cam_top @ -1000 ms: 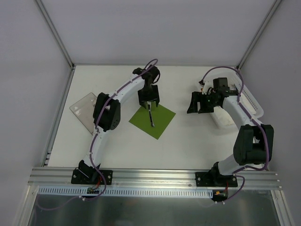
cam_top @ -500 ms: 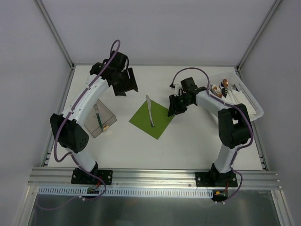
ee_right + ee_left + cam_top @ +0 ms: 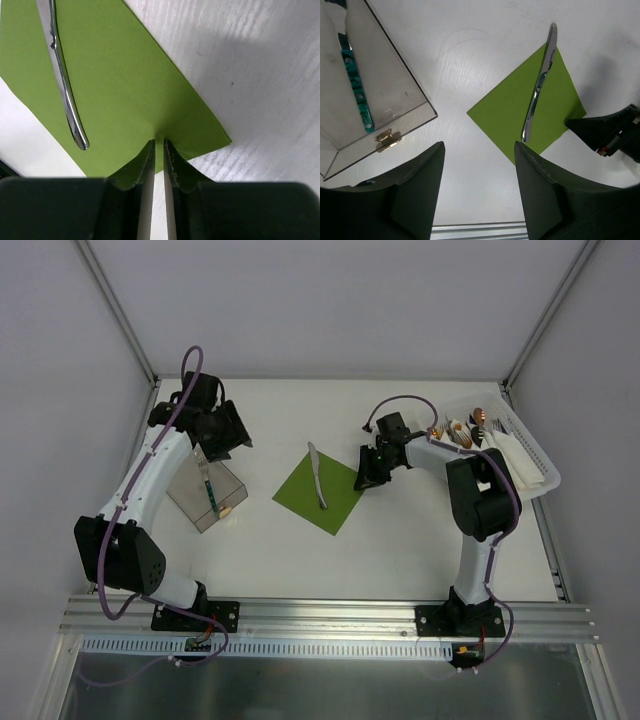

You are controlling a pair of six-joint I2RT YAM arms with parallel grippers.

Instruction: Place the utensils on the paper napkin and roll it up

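Tabletop: napkin edge pinched (right gripper).

Lab test cell: white panels, aluminium rail

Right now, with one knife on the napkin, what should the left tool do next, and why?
Probably lower the open left tool into the clear box for the teal-handled utensil: only one knife lies on the napkin, whose corner the right tool pinches.
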